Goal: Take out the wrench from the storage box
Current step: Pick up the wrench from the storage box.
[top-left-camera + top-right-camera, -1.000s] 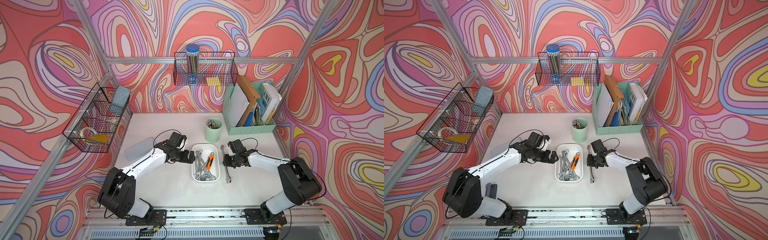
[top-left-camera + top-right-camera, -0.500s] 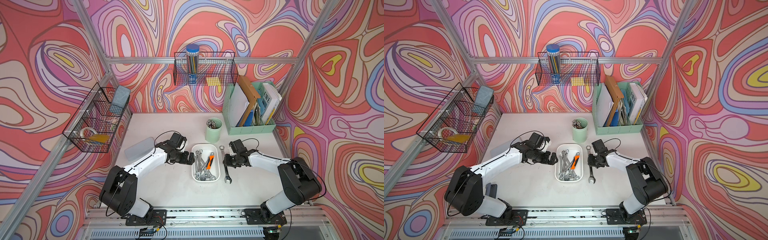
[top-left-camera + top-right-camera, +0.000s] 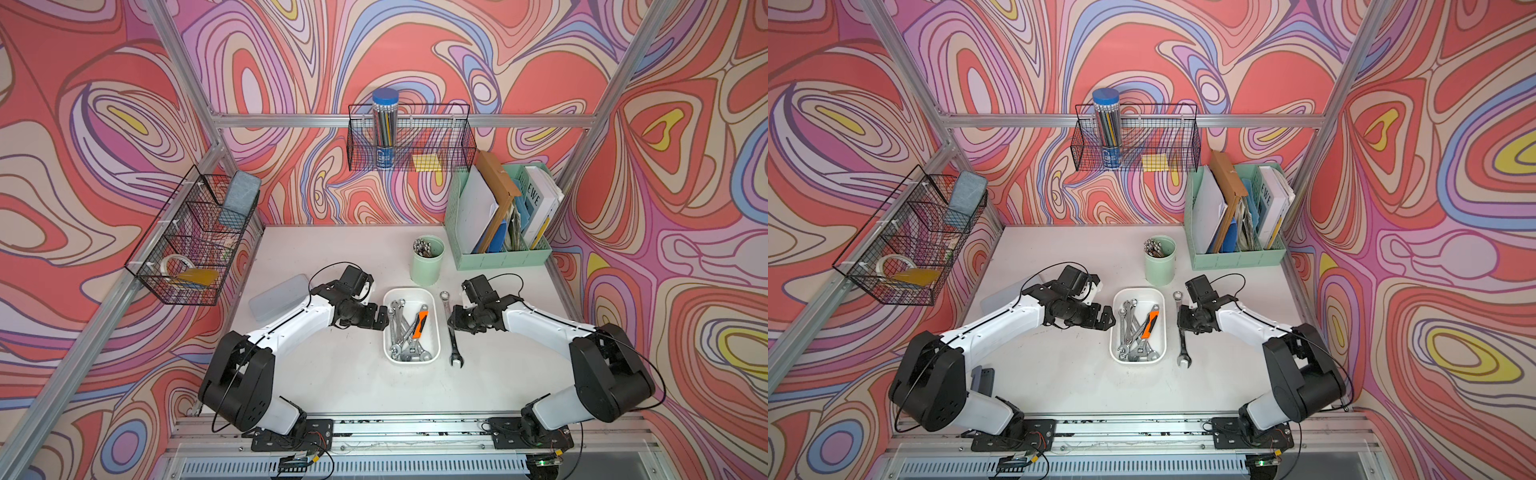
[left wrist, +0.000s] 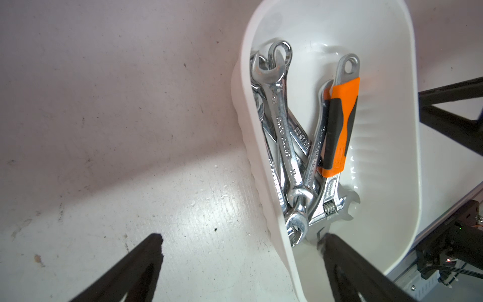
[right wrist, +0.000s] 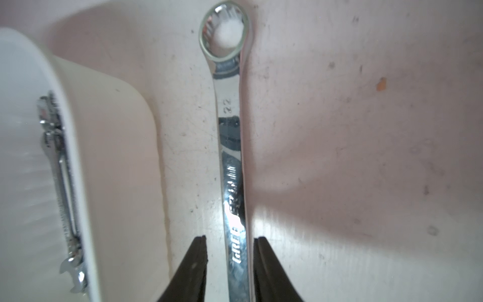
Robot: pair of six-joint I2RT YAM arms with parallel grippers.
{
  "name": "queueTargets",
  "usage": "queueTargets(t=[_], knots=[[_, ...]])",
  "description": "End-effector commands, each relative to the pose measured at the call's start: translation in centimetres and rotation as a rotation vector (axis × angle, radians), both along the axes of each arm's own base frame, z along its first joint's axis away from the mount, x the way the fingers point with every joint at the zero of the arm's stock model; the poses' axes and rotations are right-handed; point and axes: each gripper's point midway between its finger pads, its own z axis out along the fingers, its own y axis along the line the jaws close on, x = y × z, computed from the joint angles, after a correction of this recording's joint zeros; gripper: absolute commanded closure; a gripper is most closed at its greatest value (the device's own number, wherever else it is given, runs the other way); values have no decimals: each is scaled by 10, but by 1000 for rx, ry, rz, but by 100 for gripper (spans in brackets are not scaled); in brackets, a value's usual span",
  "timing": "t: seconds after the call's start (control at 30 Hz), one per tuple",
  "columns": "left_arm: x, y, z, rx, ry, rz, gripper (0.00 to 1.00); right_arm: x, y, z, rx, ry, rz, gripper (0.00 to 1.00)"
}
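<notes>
Lying flat on the counter [image 3: 353, 374] just right of the storage box [image 3: 415, 296], the wrench [image 5: 232, 157] sits between the barely parted jaws of the right gripper [image 5: 230, 238] — a sliver of gap either side. The left gripper [image 4: 240, 241] — spread wide, holding nothing — straddles the box's left wall; other wrenches [image 4: 282, 136] lie inside.

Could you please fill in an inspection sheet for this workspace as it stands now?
Surface: white table, scuffed.
Job's things: one wrench lies on the table beside the storage box; more wrenches lie inside it.
Clutter: mint cup, file organizer, translucent case, apart from the box.
Grippers: left gripper open, astride the box's wall; right gripper open, jaws either side of the wrench's shank.
Cables: a black loop at each wrist, clear of tools.
Surroundings: patterned walls, two wire baskets.
</notes>
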Motion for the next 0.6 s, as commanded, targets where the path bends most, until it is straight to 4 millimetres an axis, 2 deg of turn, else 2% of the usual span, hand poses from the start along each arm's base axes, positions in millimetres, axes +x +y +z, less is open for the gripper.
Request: queueTargets(t=[0.0, 0.1, 0.23, 0.37, 0.5, 0.57], knots=[[4, 3, 17, 7, -35, -3, 1, 1, 16, 53, 54, -49, -17, 62], [4, 2, 21, -1, -42, -4, 1, -6, 36, 75, 37, -43, -37, 58], [3, 0, 23, -16, -42, -3, 1, -18, 78, 86, 18, -29, -87, 56], [0, 0, 22, -21, -36, -16, 1, -26, 97, 66, -55, 33, -177, 60], [-3, 1, 21, -15, -33, -30, 1, -26, 98, 48, -190, 72, -233, 62], [-4, 2, 20, -8, -33, -32, 1, -24, 103, 38, -199, 89, -228, 62]])
